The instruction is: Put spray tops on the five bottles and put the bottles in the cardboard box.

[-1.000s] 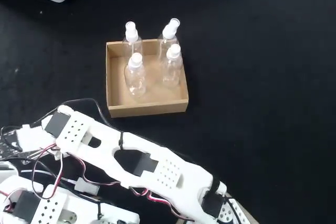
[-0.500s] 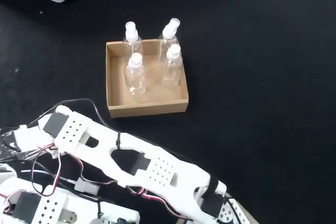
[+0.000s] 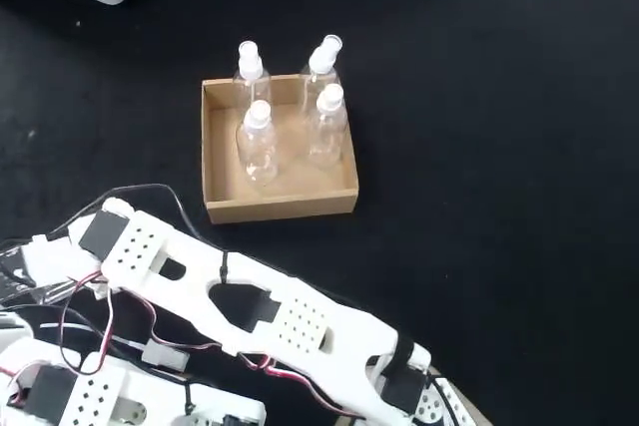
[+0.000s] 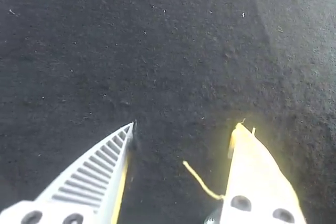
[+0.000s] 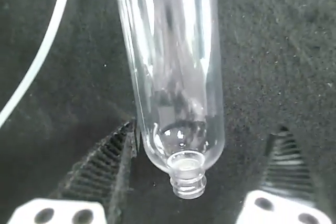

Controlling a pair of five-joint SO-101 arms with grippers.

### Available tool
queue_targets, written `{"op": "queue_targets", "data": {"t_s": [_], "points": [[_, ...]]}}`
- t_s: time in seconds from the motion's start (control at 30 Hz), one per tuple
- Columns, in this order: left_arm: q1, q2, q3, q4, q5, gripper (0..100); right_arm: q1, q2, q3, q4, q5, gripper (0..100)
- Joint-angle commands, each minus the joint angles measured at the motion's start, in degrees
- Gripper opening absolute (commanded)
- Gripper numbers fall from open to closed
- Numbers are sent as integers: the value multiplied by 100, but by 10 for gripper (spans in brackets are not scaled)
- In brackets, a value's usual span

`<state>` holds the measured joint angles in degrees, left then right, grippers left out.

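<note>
Four clear plastic bottles with white spray tops (image 3: 258,142) stand upright at the shallow square brown cardboard box (image 3: 280,205). Two are plainly inside it; the other two rise at its far wall, and I cannot tell whether they are inside or just behind it. The box sits on the black, felt-like cloth surface (image 3: 479,147). Near the lower edge of the high view lies a white plastic arm (image 3: 280,316) with perforated panels and red, black and white wires.

A fifth clear cylindrical bottle without a top (image 5: 173,66) lies on its side on the cloth, its bare threaded neck pointing back toward the wrist camera. It rests between the black ribbed fingers (image 5: 105,166) of the right end effector (image 5: 206,127), which is spread wide and not gripping. The bottle lies close against one finger, with a clear gap to the other. A thin white curved strand (image 5: 37,61) lies beside it.

The left end effector (image 4: 185,125) is also spread apart, its ribbed, pointed tips over bare cloth.
</note>
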<state>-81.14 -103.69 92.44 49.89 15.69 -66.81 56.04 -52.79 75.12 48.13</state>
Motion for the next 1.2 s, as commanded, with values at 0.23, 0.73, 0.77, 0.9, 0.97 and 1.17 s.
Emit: {"op": "queue_targets", "data": {"t_s": [0.23, 0.73, 0.77, 0.9, 0.97, 1.17], "points": [[-57, -70, -110, -132, -9, 266, -176, -84, -418, 44, 53, 272], [-22, -70, -101, -132, -26, 266, -149, -92, -418, 264, 659, 109], [-22, -70, -101, -132, -26, 266, -149, -101, -418, 308, 651, 109], [-13, -70, -101, -132, -26, 266, -149, -119, -435, 510, 651, 107], [-13, -70, -101, -132, -26, 266, -149, -110, -523, 677, 651, 107], [-13, -70, -101, -132, -26, 266, -88, -92, -1103, 1407, 123, 106]]}}
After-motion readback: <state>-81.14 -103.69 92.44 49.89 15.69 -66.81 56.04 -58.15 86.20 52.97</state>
